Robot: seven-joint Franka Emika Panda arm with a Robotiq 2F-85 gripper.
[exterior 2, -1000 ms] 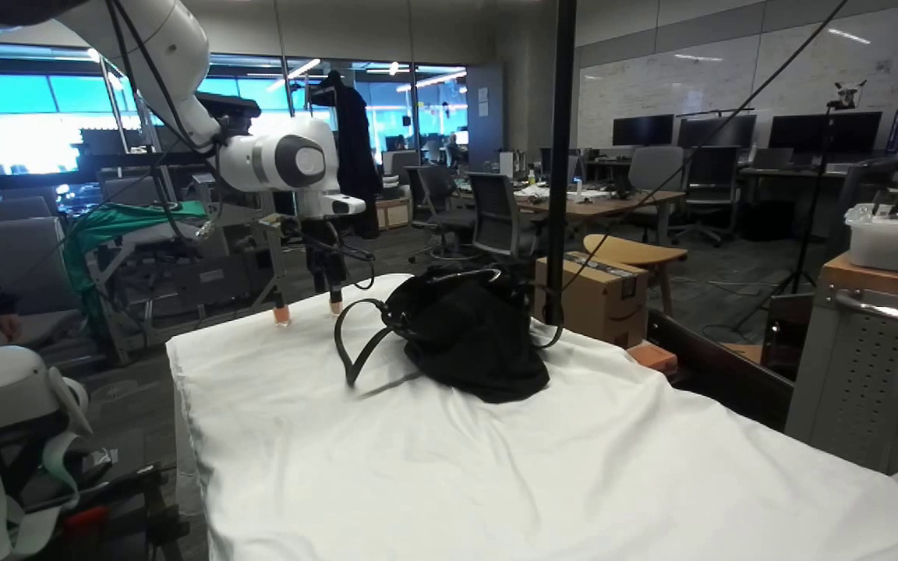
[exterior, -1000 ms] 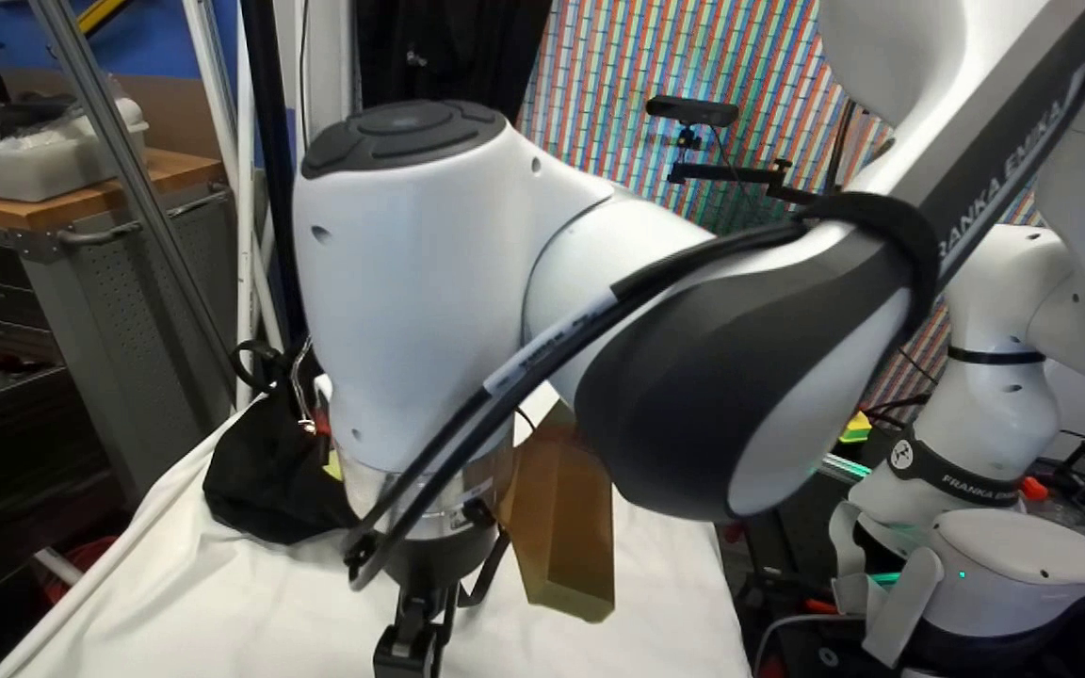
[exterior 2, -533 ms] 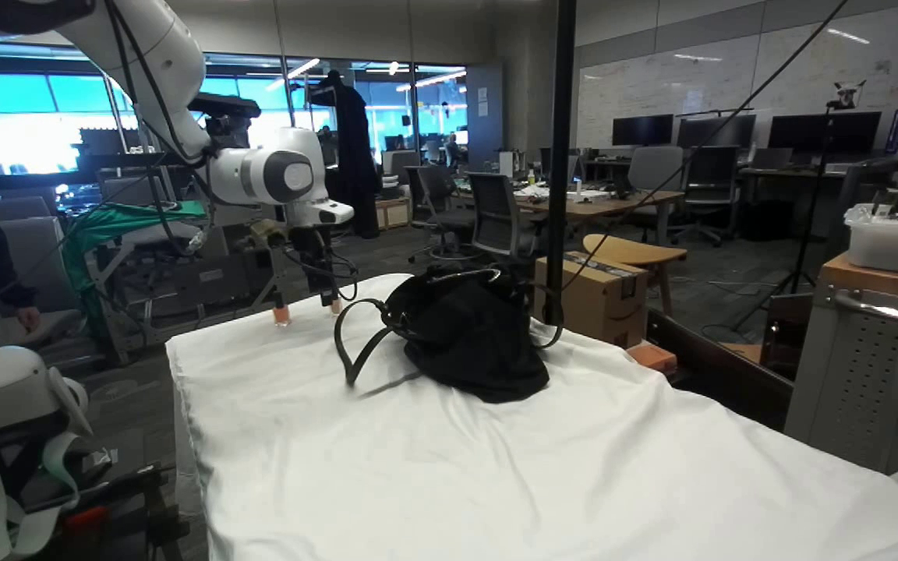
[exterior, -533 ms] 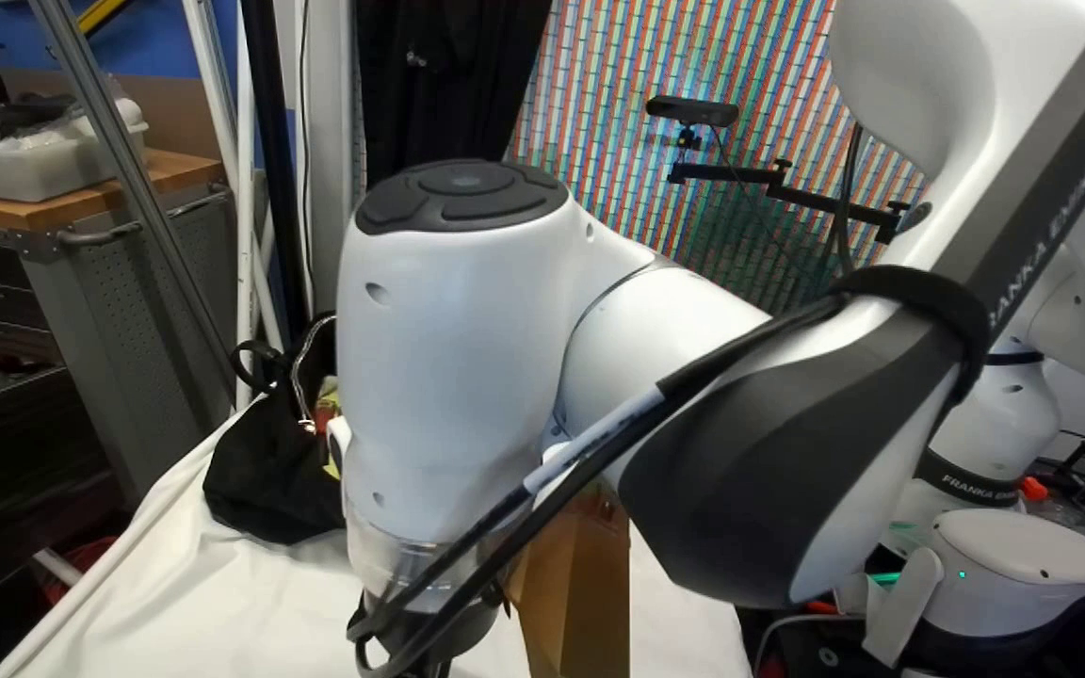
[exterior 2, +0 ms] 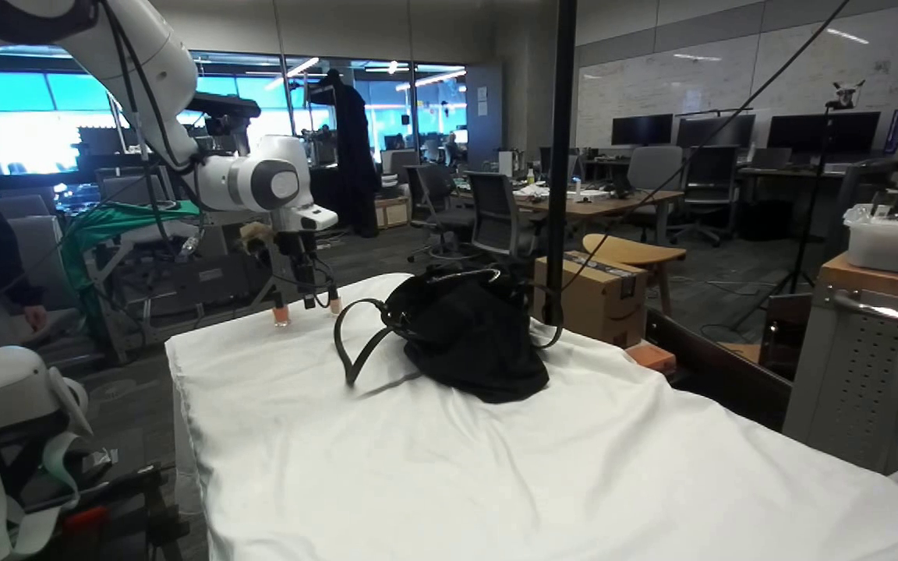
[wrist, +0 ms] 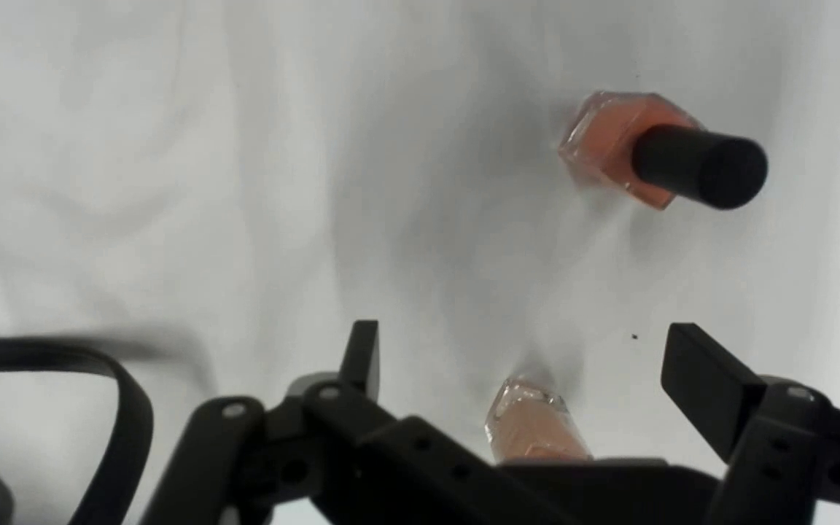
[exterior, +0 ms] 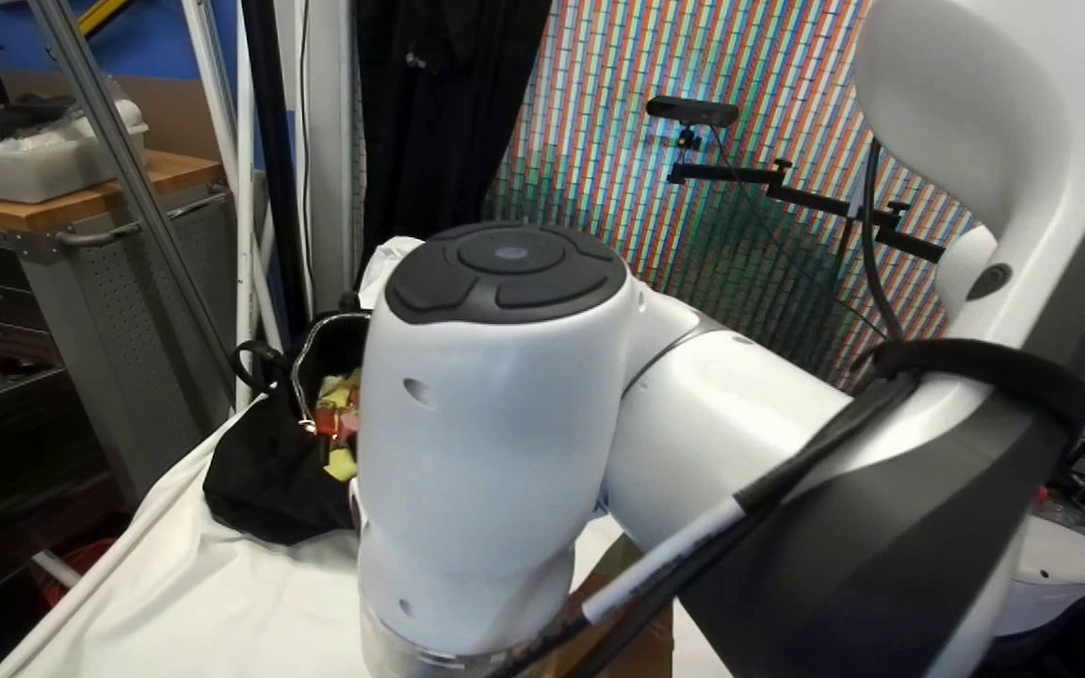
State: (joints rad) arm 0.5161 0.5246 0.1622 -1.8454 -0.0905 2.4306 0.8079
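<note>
**Tool (wrist: 522, 357) spread wide above a cloth-covered tabletop (exterior 2: 496, 483), a small peach bottle (wrist: 535, 430) in its gap**

Seen from the wrist, the tool's two black fingers (wrist: 712, 386) stand far apart, gripping nothing. The peach bottle shows between them, the rest of it hidden behind the tool's dark body; whether the tool touches it cannot be told. Near it but apart, an orange bottle (wrist: 613, 138) stands upright with a black cap (wrist: 701, 166).

A black bag (exterior 2: 472, 335) slumps on the white cloth near the bottles, the bulkiest thing close to the tool. Its looped strap (exterior 2: 362, 354) lies on the bottles' side and crosses the lower left of the wrist view. In an exterior view, yellow and red items (exterior: 340, 428) show inside the bag.

A tall black pole (exterior 2: 560, 140) rises beside the bag, with a cardboard box (exterior 2: 593, 300) beyond the tabletop. The white arm (exterior: 486, 452) blocks the tool and bottles in an exterior view.
</note>
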